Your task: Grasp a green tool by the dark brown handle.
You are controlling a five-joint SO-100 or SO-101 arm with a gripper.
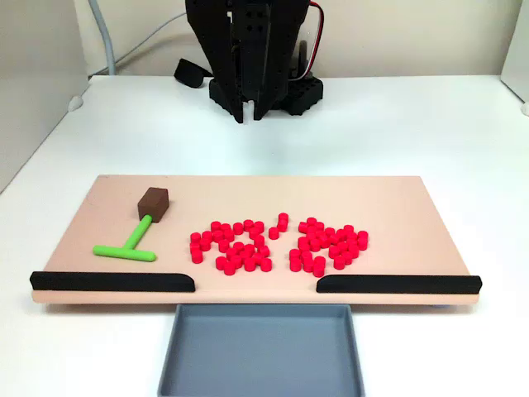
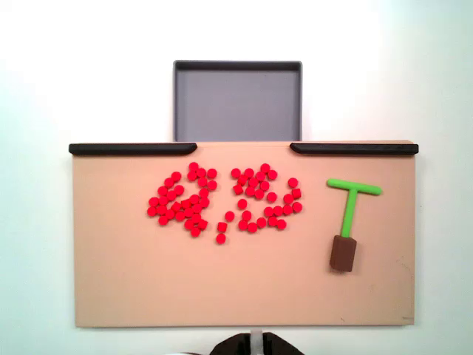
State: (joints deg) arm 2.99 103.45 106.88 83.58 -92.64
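A fixed view from the front shows the green tool (image 1: 128, 244) lying flat on the tan board (image 1: 397, 207), well to the left of the red cylinders (image 1: 277, 245). Its crossbar lies toward the board's near edge, and its stem runs up and right to the dark brown handle (image 1: 154, 205), which is the part farthest from that edge. In the fixed view from above, the green tool (image 2: 350, 205) lies on the right of the tan board (image 2: 148, 281), with the dark brown handle (image 2: 344, 254) below the crossbar and clear of the red cylinders (image 2: 222, 203). Two black bars (image 2: 133, 149) line one long edge of the board, with a gap between them, and the grey tray (image 2: 237, 100) sits just beyond that gap. The gripper (image 1: 248, 112) hangs above the white table (image 1: 430, 124) past the board's far edge, well apart from the tool; its fingers are shut.
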